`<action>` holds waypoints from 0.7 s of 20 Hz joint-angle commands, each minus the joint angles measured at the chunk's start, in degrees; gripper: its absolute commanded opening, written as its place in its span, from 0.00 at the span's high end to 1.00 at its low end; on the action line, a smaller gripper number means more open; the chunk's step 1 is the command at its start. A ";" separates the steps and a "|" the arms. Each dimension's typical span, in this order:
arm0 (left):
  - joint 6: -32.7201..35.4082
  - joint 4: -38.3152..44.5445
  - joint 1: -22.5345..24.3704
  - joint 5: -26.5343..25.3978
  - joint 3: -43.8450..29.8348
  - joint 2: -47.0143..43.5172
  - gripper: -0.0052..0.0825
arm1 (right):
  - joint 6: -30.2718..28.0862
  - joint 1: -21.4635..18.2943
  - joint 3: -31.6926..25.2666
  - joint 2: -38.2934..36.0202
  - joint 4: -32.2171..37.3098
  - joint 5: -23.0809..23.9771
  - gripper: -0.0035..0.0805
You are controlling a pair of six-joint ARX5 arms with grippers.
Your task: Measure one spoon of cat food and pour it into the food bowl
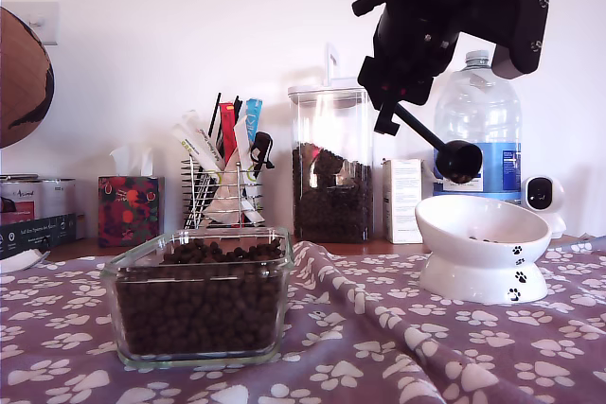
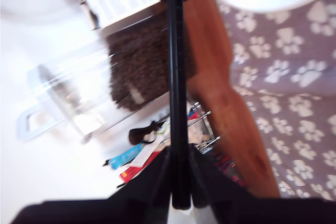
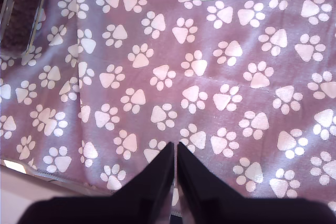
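Clamped on the spoon's (image 2: 177, 103) handle, my first gripper (image 2: 178, 192) holds it above the bowl (image 1: 483, 248). Only the exterior view shows the spoon's cup (image 1: 459, 160) hanging just over the bowl's rim, a few kibble pieces (image 1: 485, 238) inside, and the glass dish (image 1: 199, 295) of cat food well apart from the bowl. My second gripper (image 3: 175, 182), jaws pressed together and empty, hangs over the cloth (image 3: 173, 87) near the bowl's base.

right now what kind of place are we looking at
Probably a home pet-feeding corner on a table. A paw-print cloth covers it, a white food bowl and a glass dish of cat food stand on it, and a tissue box sits by the wall.
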 commanded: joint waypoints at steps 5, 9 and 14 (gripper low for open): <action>-0.02 1.16 0.22 0.20 0.61 1.84 0.97 | 0.02 0.00 0.48 -0.83 0.09 -0.24 0.96; 0.00 2.23 0.81 -0.02 0.61 1.84 0.97 | 0.00 0.00 0.48 -0.92 0.50 -0.24 0.96; 1.66 4.26 1.38 -0.46 0.61 1.84 0.97 | 0.00 0.00 0.48 -0.92 1.53 -0.24 0.96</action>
